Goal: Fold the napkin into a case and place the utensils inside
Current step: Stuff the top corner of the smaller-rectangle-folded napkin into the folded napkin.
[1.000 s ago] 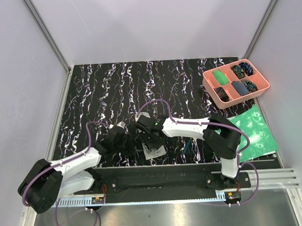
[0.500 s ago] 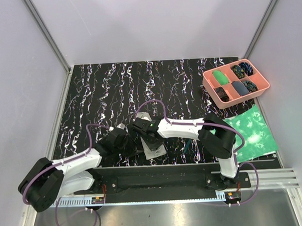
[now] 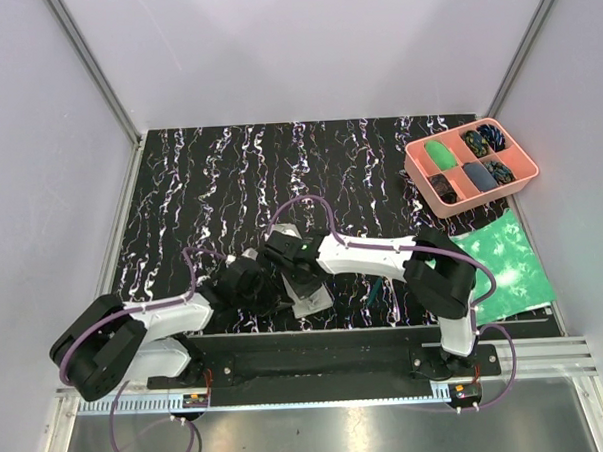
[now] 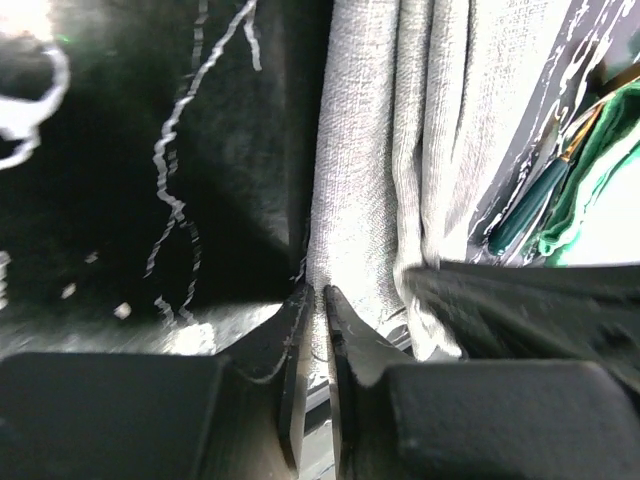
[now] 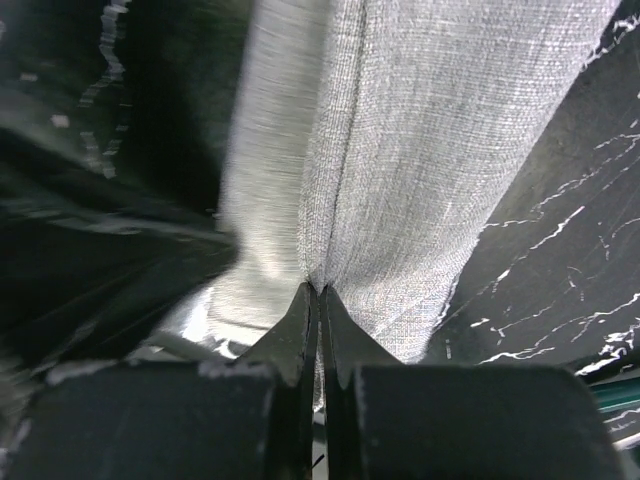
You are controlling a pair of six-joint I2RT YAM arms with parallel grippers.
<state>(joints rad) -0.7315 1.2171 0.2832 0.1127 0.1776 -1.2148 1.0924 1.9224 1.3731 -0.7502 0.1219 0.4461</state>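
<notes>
Since a second ago the right gripper has clenched on a napkin fold at the near desk edge. Left gripper sits nearly closed at the hem; I cannot tell its hold. Folding unfinished; utensils lie outside.

This is a robot lab cell, not a home or a shop. Plain pale walls held by aluminium posts box in a black marbled worktop. Two white-and-black arms are bolted to a dark plate with a slotted metal rail, nearer the camera than the right hand. Purple cables loop over the arms. Far right of that hand lie a pink tray of sample objects and a green sheet.
</notes>
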